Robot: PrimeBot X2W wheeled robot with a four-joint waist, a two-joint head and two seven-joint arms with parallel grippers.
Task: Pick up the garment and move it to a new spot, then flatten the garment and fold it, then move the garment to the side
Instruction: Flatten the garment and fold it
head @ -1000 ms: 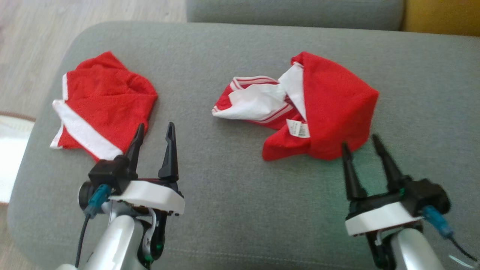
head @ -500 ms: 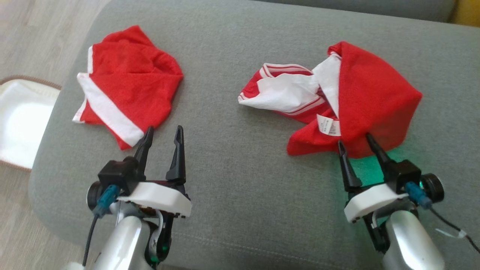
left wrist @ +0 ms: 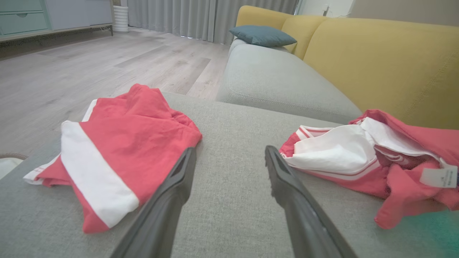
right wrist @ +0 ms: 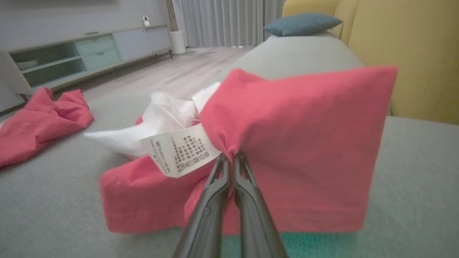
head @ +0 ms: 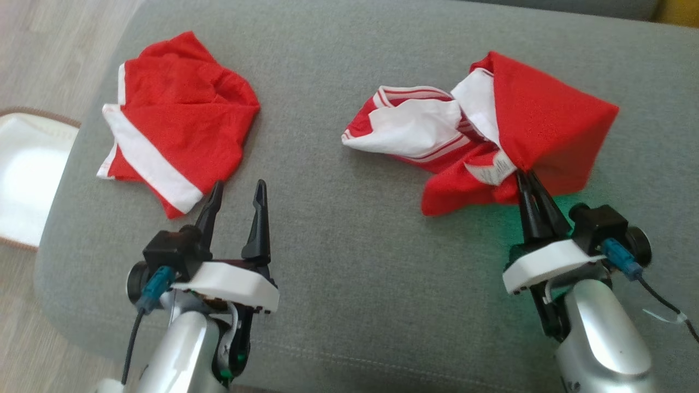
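Note:
A crumpled red and white garment [head: 540, 125] lies on the right of the grey cushion [head: 349, 229], its white care label [head: 494, 172] facing me. My right gripper [head: 525, 176] is shut on a pinch of its red cloth beside the label, and the fabric bunches up at the fingertips. In the right wrist view the garment [right wrist: 287, 143] rises in a tent above the closed right gripper [right wrist: 229, 157]. My left gripper [head: 239, 188] stands open over bare cushion, just right of another red and white garment [head: 180, 114]. The left wrist view has this open gripper [left wrist: 229, 154] between the two garments.
The grey cushion's left edge [head: 60, 218] drops to a wood floor with a pale mat [head: 27, 169]. A yellow sofa back [left wrist: 387, 61] and a blue pillow [left wrist: 263, 35] stand beyond the cushion. A low cabinet [right wrist: 82, 53] lines the far wall.
My right gripper moved forward onto the garment's near edge and shut on the cloth. The head camera shifted. The left gripper stayed open in place.

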